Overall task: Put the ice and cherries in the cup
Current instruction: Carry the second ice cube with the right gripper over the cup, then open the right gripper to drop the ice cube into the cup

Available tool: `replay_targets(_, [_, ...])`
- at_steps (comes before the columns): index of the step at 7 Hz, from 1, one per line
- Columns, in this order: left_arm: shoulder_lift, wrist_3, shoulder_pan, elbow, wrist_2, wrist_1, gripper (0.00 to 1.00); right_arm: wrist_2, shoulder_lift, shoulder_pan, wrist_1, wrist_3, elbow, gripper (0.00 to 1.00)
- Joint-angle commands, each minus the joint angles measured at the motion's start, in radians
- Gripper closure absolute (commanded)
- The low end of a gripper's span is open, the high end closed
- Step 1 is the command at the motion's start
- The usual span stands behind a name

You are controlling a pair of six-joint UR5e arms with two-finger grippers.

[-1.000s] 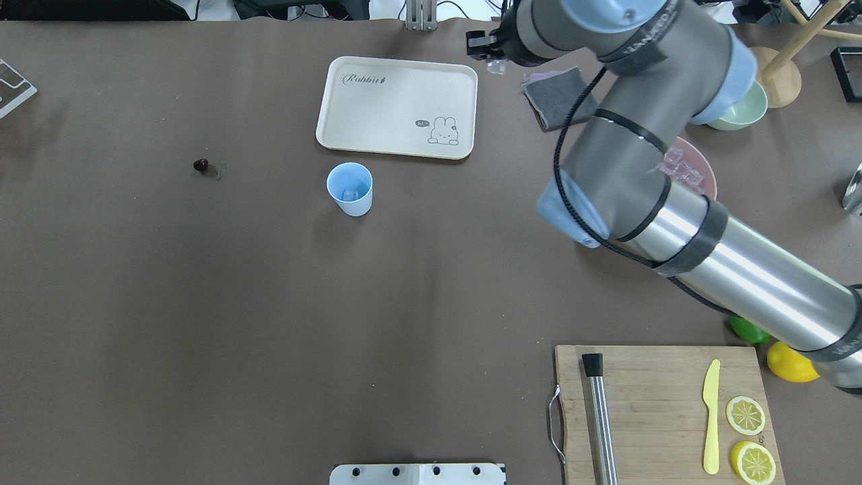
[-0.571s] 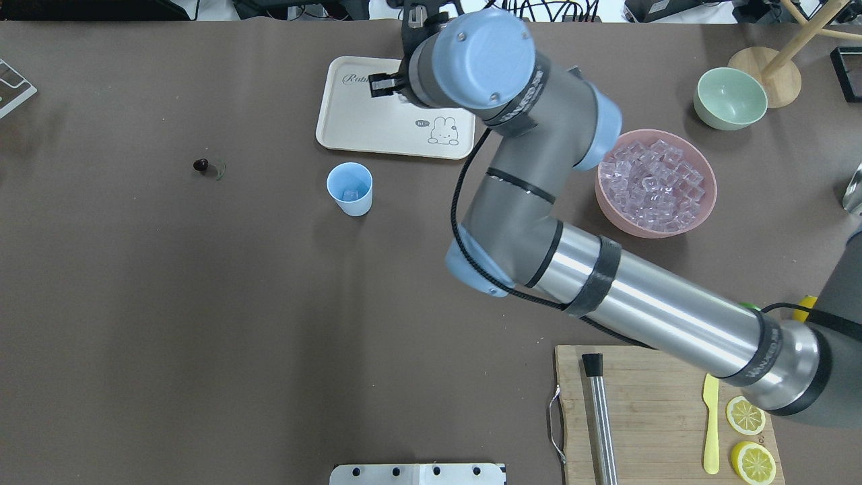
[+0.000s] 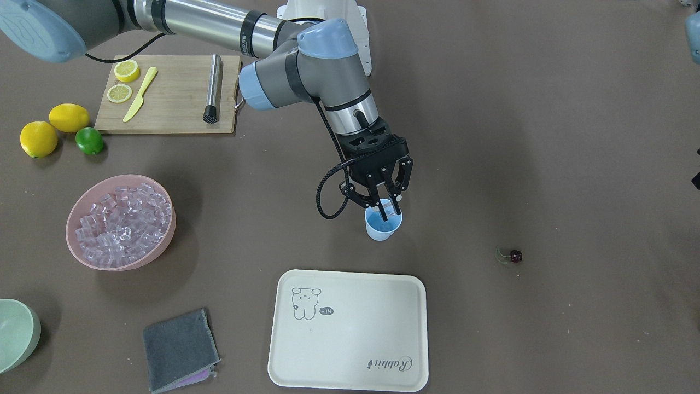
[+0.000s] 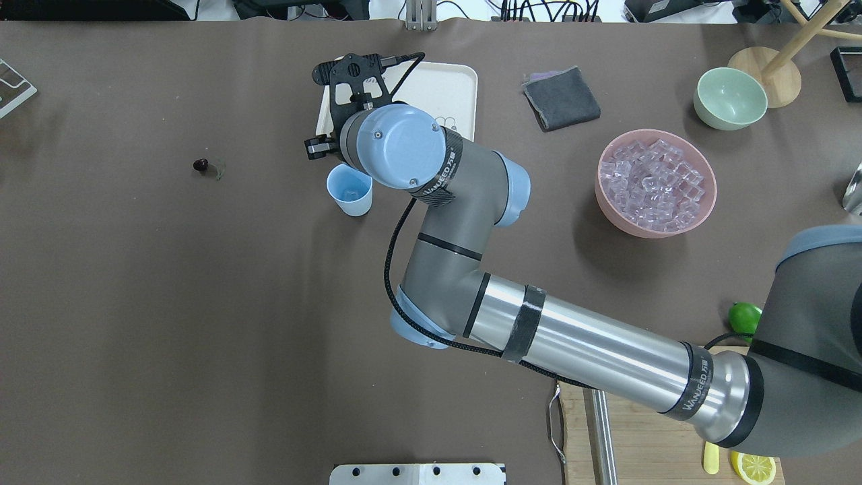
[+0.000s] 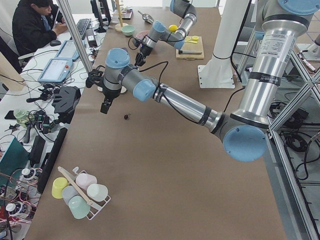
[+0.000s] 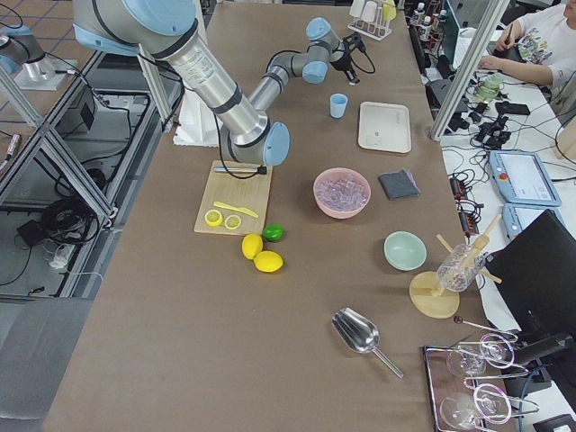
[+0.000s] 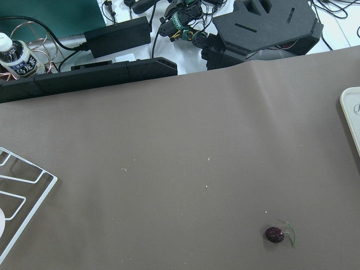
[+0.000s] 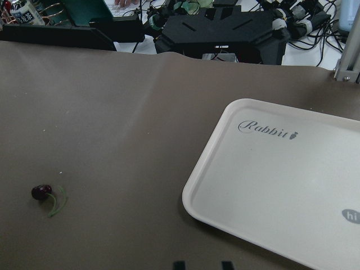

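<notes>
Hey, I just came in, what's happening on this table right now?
The right arm's claw hangs over the light-blue cup, its tips well above the rim, apparently to add ice from the pink bowl. One ice cube already lies in the cup; whether the claw grips another is unclear. The cherry lies on the table, not yet picked up.

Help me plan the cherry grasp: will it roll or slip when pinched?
Probably rolls if nudged: the cherry is small, round and loose on the flat table. Its shiny skin may slip when pinched. The thin curved stem likely bends, giving a poor hold.
</notes>
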Motion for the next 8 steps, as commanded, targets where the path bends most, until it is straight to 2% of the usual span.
replay_targets(1, [0.004,0.0,0.0,0.0,0.0,0.0,0.02,-0.004,0.002,-0.027,0.009,-0.001,-0.03,1.0])
replay_targets(4, [0.003,0.006,0.0,0.019,0.002,0.0,0.02,-0.003,-0.009,-0.032,0.009,-0.001,-0.05,1.0])
replay_targets(5, [-0.002,0.008,0.0,0.032,0.0,-0.002,0.02,0.002,-0.009,-0.032,0.009,-0.001,-0.051,0.08])
replay_targets(6, [-0.007,0.006,0.002,0.029,0.0,-0.002,0.02,0.003,-0.004,-0.03,0.01,-0.001,-0.05,0.0])
replay_targets(8, [-0.007,0.006,0.002,0.023,0.0,-0.002,0.02,0.005,-0.001,-0.01,0.009,-0.001,-0.033,0.0])
